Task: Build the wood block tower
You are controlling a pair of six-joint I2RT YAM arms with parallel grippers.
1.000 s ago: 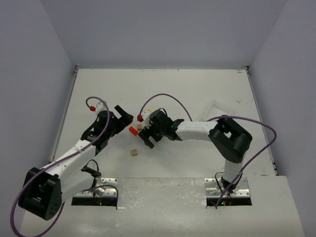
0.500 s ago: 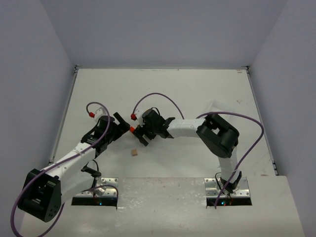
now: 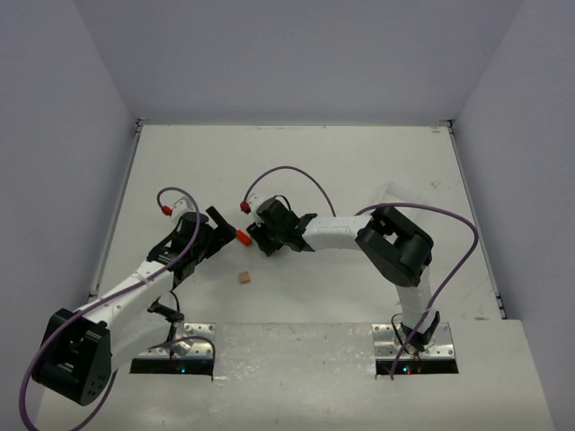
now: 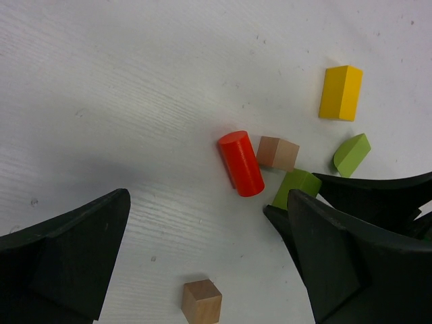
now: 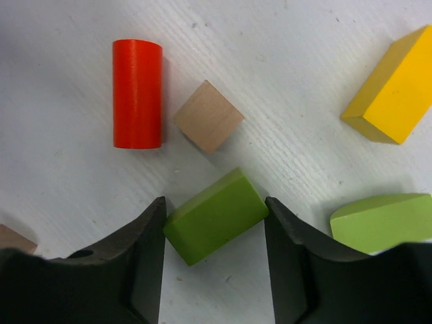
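right wrist view: right gripper (image 5: 214,223) fingers (image 5: 135,263) closed on a lime green block (image 5: 216,216); left gripper (image 4: 202,270) open, empty.

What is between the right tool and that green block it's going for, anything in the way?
Nothing visible. In the right wrist view the green block already lies between the two fingers of the right tool. The tan cube and red cylinder lie just beyond it, outside the fingers.

White table (image 3: 359,162), surface faintly scuffed and speckled; enclosed by plain grey walls (image 3: 296,54) on three sides; possibly a white tray (image 3: 395,196) toward the right, barely distinguishable against the tabletop.
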